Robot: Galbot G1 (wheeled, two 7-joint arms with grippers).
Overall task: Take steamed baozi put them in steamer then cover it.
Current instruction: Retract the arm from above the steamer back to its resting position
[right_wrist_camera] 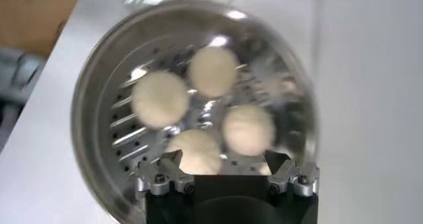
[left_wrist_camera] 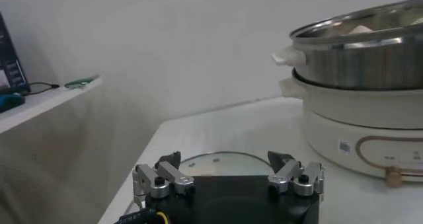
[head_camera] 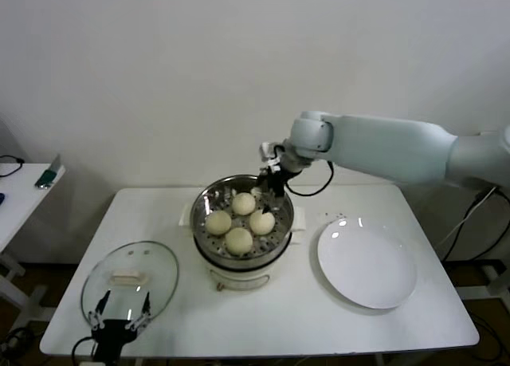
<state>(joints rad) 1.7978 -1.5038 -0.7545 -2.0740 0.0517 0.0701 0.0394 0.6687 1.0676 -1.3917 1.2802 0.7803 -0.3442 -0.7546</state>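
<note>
Head view: steamer at table centre, lidless so the tray stays reachable; four steamed baozi seated on the perforated tray, clustered close, loading judged complete; right gripper above the steamer's far rim, fingers spread and empty, placed as if just clear of the last bun; white plate to the right of the steamer, bare; cover flat on the table's near-left corner, handle up, parked apart from the pot; left gripper over the cover's near edge, fingers parted wide, holding nothing, positioned for the lid; right wrist view: all four buns beyond the open fingers, none gripped; left wrist view: glass rim just beyond the parted fingers, steamer base well beyond; remaining step judged to be covering
</note>
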